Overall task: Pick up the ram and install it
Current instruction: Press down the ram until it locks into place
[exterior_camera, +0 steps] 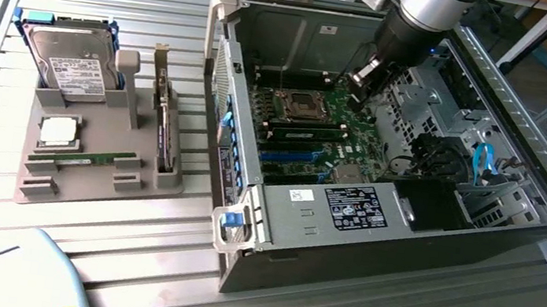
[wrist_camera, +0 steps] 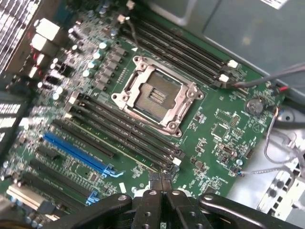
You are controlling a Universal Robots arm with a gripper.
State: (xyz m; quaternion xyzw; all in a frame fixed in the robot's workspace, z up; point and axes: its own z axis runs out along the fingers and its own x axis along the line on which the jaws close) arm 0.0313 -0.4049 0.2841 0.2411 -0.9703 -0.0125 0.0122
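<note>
Claw (wrist_camera: 161, 183) comes first: its two fingers are pressed together with nothing between them, poised above the motherboard (wrist_camera: 224, 124) inside the open case (exterior_camera: 390, 232). In the exterior view the arm (exterior_camera: 418, 22) reaches down into the case from the far side, its claw (exterior_camera: 359, 81) hanging just over the board's upper part.

Going from large to small: the case lies on its side on the slatted table (exterior_camera: 113, 5), with the grey holder (exterior_camera: 91, 169) close beside it, toward the exterior view's left. The drive (exterior_camera: 72, 63) stands in the holder's far end, and a square chip (exterior_camera: 60, 129) sits in the middle.

A ram (exterior_camera: 82, 158) stick lies flat in a groove along the holder's near part, a thin green strip. It is far from the claw and untouched.

On the board, the empty socket (wrist_camera: 155, 95) sits between two banks of dark slots (wrist_camera: 124, 129). No slot beside the socket carries a stick, as the wrist view makes clear.

As a judgement, the stick in the holder has not been picked up, so for that stick both pickup and seating remain undone.
</note>
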